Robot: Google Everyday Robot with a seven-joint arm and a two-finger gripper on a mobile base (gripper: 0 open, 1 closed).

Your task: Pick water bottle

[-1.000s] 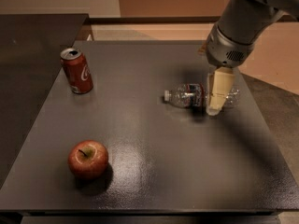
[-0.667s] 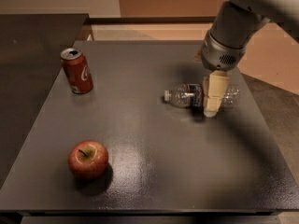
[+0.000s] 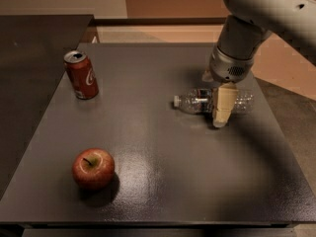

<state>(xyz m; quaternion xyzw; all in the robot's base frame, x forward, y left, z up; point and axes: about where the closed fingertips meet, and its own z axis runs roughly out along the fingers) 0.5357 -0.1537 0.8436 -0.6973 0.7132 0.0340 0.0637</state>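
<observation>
Gripper (image 3: 220, 107) sits right of center in the frame, low over the table (image 3: 163, 196), w/ its pale tan tip crossing in front of the water bottle (image 3: 193, 102) and reaching down to approx. the tabletop on the near side. We can't tell if it's released or clenched; the view doesn't settle that. Above the tip we see a grey round wrist section w/ a small grille, then the thick grey arm (image 3: 261, 14) rising to the upper right corner and out of frame.

The water bottle lies on its side, right of center, long axis approx. left-right. Its white cap points left and its clear ribbed body runs right, passing behind the gripper and showing again on the far side. The gripper crosses it approx. mid-body, nearer the right end than the cap.

Further out: a red soda can (image 3: 81, 75) stands upright in the upper left of the table, well apart from the bottle. A red apple (image 3: 93, 168) w/ a stem sits lower left, near the front edge, also well apart. The tabletop is dark grey w/ a soft glare patch near center. A second dark surface (image 3: 34, 38) adjoins at far left; tan floor (image 3: 163, 33) shows beyond the table's back edge.
</observation>
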